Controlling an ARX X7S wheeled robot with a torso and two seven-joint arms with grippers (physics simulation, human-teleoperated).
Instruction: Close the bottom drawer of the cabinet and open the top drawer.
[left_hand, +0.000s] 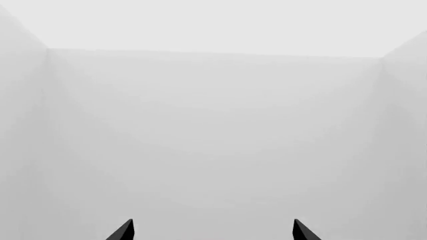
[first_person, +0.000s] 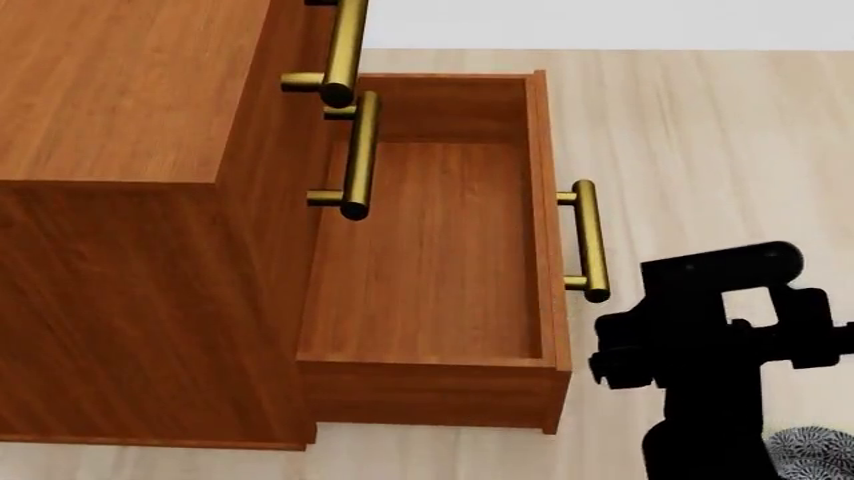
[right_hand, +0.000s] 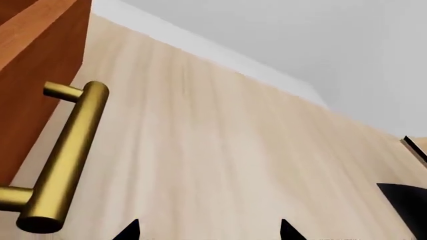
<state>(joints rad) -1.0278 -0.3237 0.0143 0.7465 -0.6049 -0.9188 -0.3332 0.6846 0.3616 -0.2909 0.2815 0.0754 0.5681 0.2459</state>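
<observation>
The reddish-brown cabinet (first_person: 134, 260) fills the left of the head view. Its bottom drawer (first_person: 427, 250) is pulled far out and holds nothing; its brass handle (first_person: 585, 240) faces my right arm (first_person: 714, 340). The top drawer's handle (first_person: 342, 50) and the middle drawer's handle (first_person: 358, 155) sit close against the cabinet front. In the right wrist view, my right gripper (right_hand: 209, 231) is open, a short way off from the bottom drawer's handle (right_hand: 63, 155) and beside it, touching nothing. My left gripper (left_hand: 213, 231) is open, facing bare white walls, and is out of the head view.
Pale wood floor (first_person: 694, 130) stretches beyond the open drawer to a white wall. A patterned bowl (first_person: 811, 450) shows at the head view's lower right corner, below my right arm. A dark shape (right_hand: 407, 200) sits at the edge of the right wrist view.
</observation>
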